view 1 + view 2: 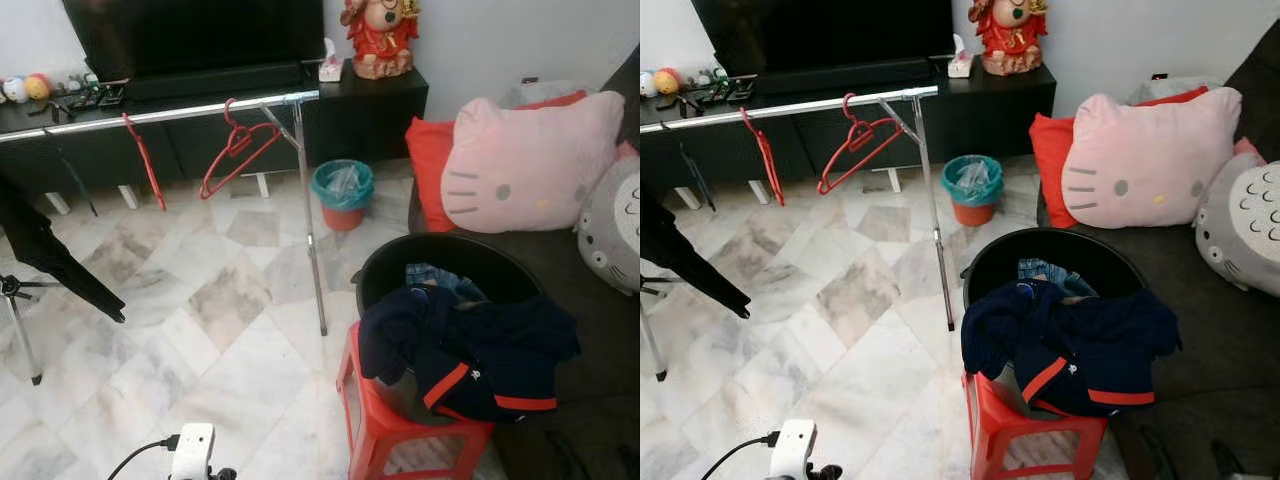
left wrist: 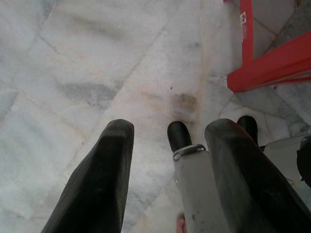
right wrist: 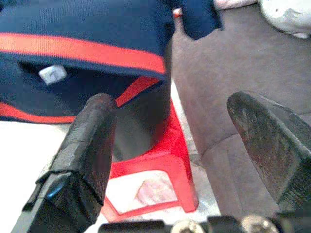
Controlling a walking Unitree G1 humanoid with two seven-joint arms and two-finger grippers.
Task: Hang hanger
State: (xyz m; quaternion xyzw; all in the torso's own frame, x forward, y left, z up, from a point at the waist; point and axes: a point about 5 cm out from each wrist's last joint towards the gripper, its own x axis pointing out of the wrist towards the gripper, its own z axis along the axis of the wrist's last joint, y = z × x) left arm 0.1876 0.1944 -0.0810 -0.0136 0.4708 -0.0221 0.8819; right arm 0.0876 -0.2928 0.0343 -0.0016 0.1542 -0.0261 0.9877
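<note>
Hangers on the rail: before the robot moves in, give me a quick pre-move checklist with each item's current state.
1. Rail has room: ok, a long bare stretch lies between the hangers.
2. Red hangers hooked on the rail: ok; one thinner dark hanger dangles further left.
3. Left gripper free: ok, open over bare floor, holding nothing.
4. Right gripper free: ok, open beside the red stool.
5. Hanger in hand to hang: not ok.
6. Clothes settled in the black basket: ok, draped over its rim.
</note>
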